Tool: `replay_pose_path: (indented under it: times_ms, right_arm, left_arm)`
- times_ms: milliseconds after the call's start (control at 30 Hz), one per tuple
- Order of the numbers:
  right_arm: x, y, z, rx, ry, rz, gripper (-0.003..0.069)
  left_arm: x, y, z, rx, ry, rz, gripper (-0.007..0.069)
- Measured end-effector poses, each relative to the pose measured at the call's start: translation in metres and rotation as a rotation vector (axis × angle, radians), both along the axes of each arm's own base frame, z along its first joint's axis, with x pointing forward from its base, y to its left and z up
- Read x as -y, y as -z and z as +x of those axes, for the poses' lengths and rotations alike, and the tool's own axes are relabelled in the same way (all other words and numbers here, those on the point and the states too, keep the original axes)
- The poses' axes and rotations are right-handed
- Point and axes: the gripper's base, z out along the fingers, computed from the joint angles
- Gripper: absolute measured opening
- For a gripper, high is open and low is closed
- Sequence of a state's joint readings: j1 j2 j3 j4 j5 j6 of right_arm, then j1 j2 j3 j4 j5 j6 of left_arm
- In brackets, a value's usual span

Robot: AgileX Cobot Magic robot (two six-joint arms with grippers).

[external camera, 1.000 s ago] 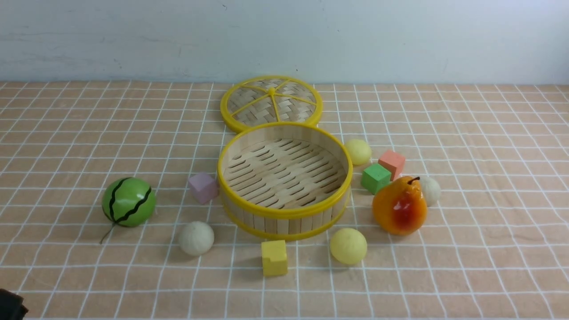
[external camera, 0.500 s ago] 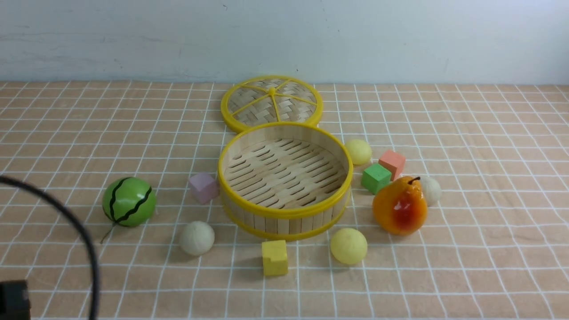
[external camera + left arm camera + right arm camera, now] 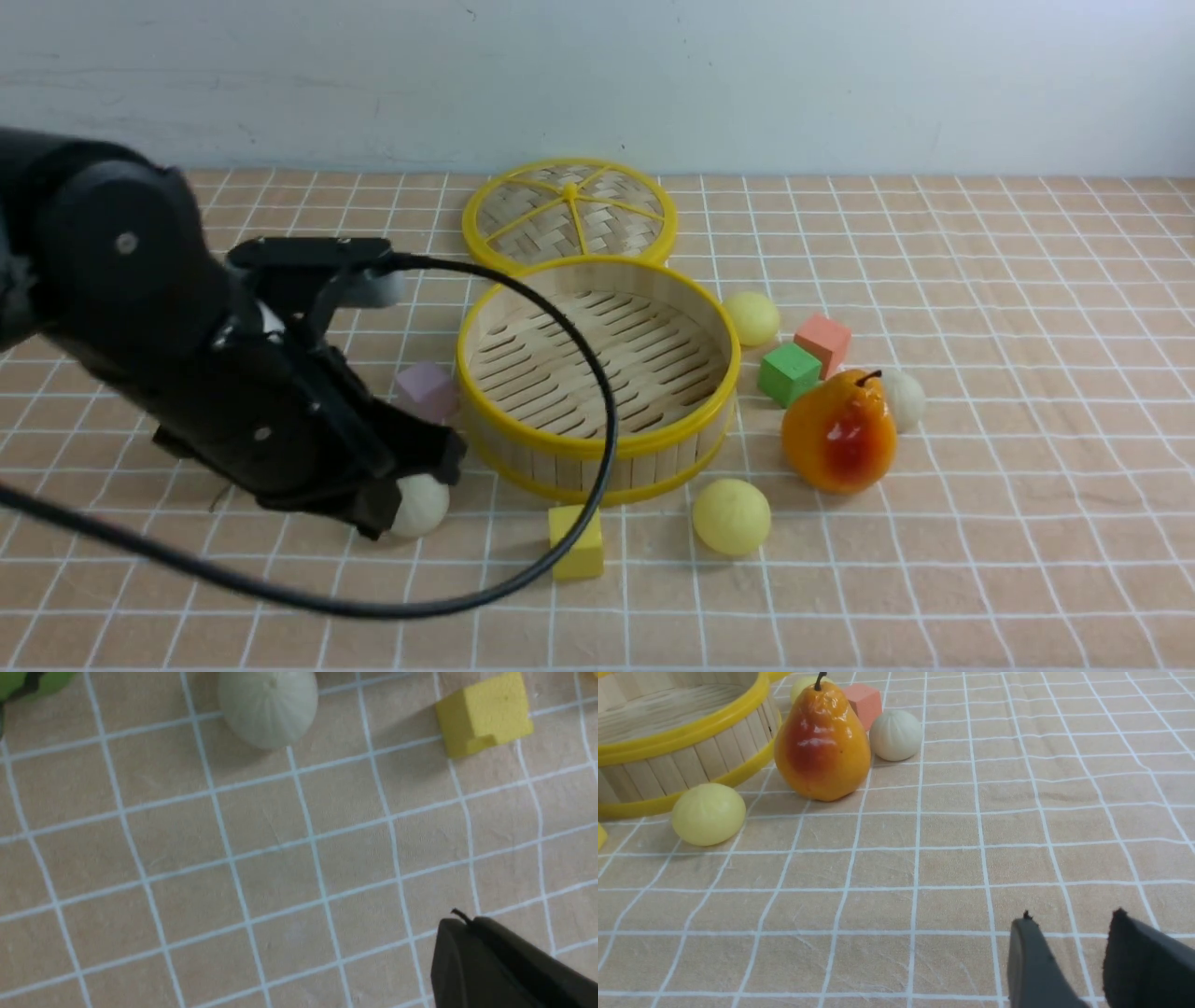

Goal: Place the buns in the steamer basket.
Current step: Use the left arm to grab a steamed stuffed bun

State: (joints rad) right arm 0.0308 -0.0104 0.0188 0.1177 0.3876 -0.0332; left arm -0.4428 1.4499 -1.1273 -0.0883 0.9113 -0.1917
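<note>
Peach cloth with a white grid [image 3: 934,560], pale wall behind. On it an off-white bun [image 3: 425,509], at the near left of the steamer basket [image 3: 597,448], outside it and close to its wall. Sits right at the left gripper [image 3: 411,490] in the front view: dark fingers at its upper left, tips shut together, holding nothing. Contact unclear from that angle. From the left wrist, same bun [image 3: 267,707] resting on the cloth, well clear of the two shut fingers in view.

Just right of that bun, a yellow cube [image 3: 577,541]; beyond it, a lilac cube [image 3: 425,390] beside the basket's left wall. Black cable [image 3: 597,392] looping across the basket's front.

Right of the basket, all on the cloth: pale yellow bun [image 3: 731,516] at the near side, other pale yellow bun [image 3: 752,318] by the far wall, second off-white bun [image 3: 904,399] half hidden behind an orange pear [image 3: 840,431]. Green cube [image 3: 789,373] and salmon cube [image 3: 823,343] between them. Woven lid [image 3: 569,210] flat behind the basket.

Right gripper [image 3: 1071,913] low over bare cloth, narrow gap between its fingers, gripping nothing, well apart from every bun.
</note>
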Motion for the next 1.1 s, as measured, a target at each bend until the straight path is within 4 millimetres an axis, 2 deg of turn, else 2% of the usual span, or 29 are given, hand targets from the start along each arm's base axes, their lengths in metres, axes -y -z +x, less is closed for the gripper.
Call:
replay_pose_path:
  times_ms: [100,233,433,533,833,900,1100]
  right_arm:
    - [0.0,0.0,0.0,0.0,0.0,0.0,0.0239]
    - [0.0,0.0,0.0,0.0,0.0,0.0,0.0239]
    - [0.0,0.0,0.0,0.0,0.0,0.0,0.0239]
    - [0.0,0.0,0.0,0.0,0.0,0.0,0.0239]
    - [0.0,0.0,0.0,0.0,0.0,0.0,0.0239]
    - [0.0,0.0,0.0,0.0,0.0,0.0,0.0239]
    - [0.0,0.0,0.0,0.0,0.0,0.0,0.0239]
  left_arm:
    - [0.006,0.006,0.021,0.002,0.006,0.046,-0.0013]
    - [0.012,0.026,0.044,-0.026,0.013,0.111,-0.0013]
    - [0.003,0.054,0.072,-0.089,-0.032,0.131,-0.001]
    - [0.001,0.059,0.077,-0.085,-0.022,0.121,0.0043]
    - [0.002,0.058,0.085,0.003,0.005,0.128,0.0241]
    - [0.002,0.06,0.086,0.003,0.006,0.131,0.0248]
    - [0.005,0.082,0.093,-0.036,0.009,0.146,0.0252]
